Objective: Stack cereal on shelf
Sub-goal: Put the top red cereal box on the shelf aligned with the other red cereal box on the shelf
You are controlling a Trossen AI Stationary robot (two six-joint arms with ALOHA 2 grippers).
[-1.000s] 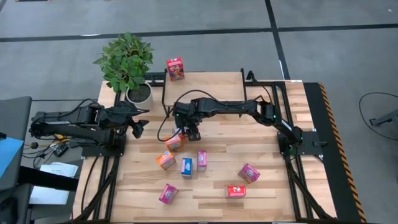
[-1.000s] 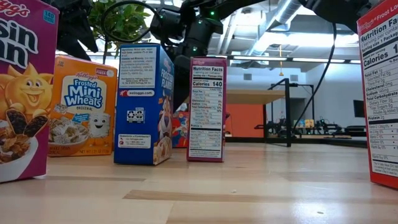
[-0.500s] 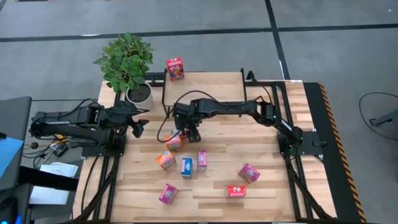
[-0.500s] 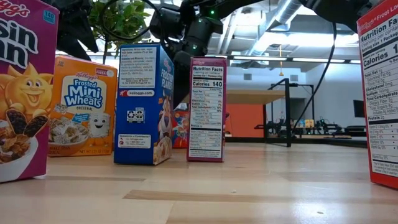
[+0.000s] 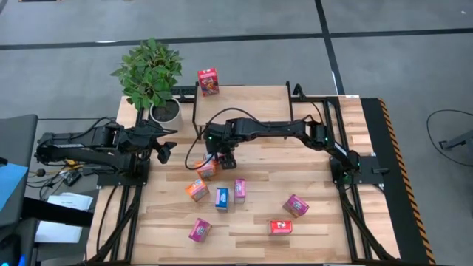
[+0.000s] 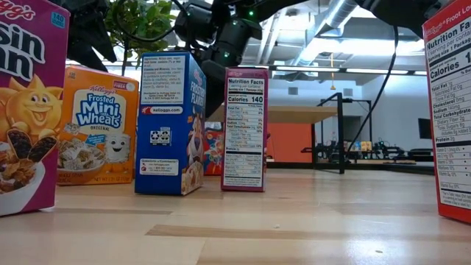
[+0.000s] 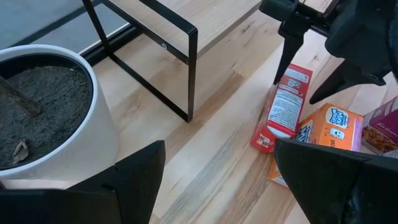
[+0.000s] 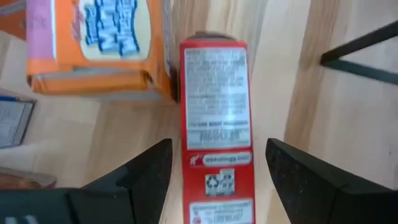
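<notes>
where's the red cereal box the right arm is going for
The red box lies flat on the table left of centre in the high view, under the open right gripper, beside an orange box and near the shelf.

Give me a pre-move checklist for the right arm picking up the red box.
1. Right gripper open: ok.
2. Fingers straddle the red box: ok, one on each side, not touching.
3. Orange box clear of the grasp: cannot tell; it sits close beside the red box.
4. Shelf has free space: ok, only one box at its left end.
5. Left gripper out of the way: ok, open near the plant pot.
</notes>
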